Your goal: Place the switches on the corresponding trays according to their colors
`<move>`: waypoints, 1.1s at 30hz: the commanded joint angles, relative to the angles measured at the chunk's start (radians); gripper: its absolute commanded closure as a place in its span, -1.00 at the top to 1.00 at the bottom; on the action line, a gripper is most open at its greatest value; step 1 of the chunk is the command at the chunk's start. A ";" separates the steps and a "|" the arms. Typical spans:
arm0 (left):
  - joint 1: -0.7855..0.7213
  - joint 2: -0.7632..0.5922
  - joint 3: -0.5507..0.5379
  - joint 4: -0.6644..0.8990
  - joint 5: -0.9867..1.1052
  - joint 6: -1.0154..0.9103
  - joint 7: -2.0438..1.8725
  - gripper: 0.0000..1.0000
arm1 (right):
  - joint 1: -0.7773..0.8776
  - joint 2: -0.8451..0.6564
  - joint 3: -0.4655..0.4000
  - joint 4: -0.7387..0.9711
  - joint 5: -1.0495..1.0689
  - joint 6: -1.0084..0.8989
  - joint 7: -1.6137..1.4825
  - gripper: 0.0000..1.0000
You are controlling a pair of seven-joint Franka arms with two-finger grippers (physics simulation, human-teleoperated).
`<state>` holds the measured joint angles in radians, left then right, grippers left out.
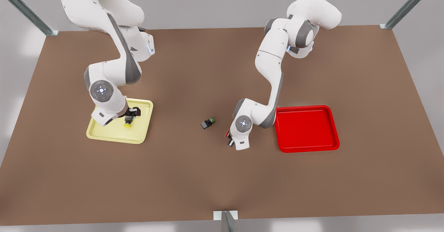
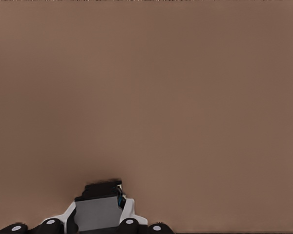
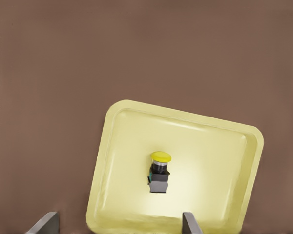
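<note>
A wide, flat, matte brown worktop (image 1: 194,176) is filling most of the front view, lying evenly lit. Pale grey floor (image 1: 14,62) is showing beyond its edges. Slanted grey metal frame struts (image 1: 24,10) are meeting its far corners, and another strut (image 1: 227,220) is standing at the near edge's middle.

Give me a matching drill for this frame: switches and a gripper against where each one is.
1. yellow switch
2. red switch
3. green switch
4. right gripper

a. between the left gripper fingers
b. on the bare table between the arms
c. open, above the yellow tray
d. lying in the yellow tray

Pairs: 1-d, 2-a, 3-b, 4-c
</note>
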<state>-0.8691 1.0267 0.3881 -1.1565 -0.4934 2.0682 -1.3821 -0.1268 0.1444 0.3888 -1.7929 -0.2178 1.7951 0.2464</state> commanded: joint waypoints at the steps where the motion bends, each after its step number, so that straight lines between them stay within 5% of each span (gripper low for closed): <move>1: 0.002 -0.004 0.000 0.000 0.001 -0.005 0.000 -0.08 | -0.017 0.001 -0.001 0.053 -0.002 -0.040 -0.005 1.00; 5: 0.053 -0.119 0.001 -0.022 0.006 -0.097 0.080 -0.08 | 0.029 -0.074 -0.011 0.320 0.000 -0.267 -0.009 1.00; 9: 0.139 -0.287 0.001 -0.164 0.047 -0.143 0.288 -0.08 | 0.024 -0.086 -0.013 0.328 0.000 -0.298 -0.010 1.00; 13: 0.383 -0.445 0.000 -0.265 0.143 -0.258 0.722 -0.07 | 0.024 -0.086 -0.013 0.323 0.000 -0.298 -0.010 1.00; 19: 0.484 -0.703 0.000 -0.660 0.309 -0.180 1.018 -0.05 | 0.024 -0.086 -0.014 0.323 0.000 -0.298 -0.009 1.00; 26: 0.533 -0.682 0.000 -0.764 0.358 -0.046 1.118 0.00 | 0.024 -0.086 -0.014 0.322 0.000 -0.299 -0.009 1.00; 27: 0.533 -0.675 0.000 -0.764 0.358 -0.045 1.117 0.04 | 0.024 -0.086 -0.014 0.322 0.000 -0.299 -0.009 1.00; 28: 0.533 -0.672 0.000 -0.764 0.358 -0.040 1.115 0.67 | 0.024 -0.086 -0.014 0.320 0.000 -0.299 -0.009 1.00; 29: 0.532 -0.672 0.000 -0.764 0.358 -0.042 1.108 1.00 | 0.023 -0.086 -0.014 0.320 0.000 -0.299 -0.009 1.00; 33: 0.533 -0.679 0.000 -0.764 0.357 -0.043 1.103 1.00 | 0.023 -0.086 -0.014 0.320 0.000 -0.299 -0.009 1.00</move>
<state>-0.3366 0.3471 0.3883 -1.9208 -0.3433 2.0259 -0.2749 -0.1005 0.0583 0.3739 -1.4726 -0.2178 1.4956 0.2378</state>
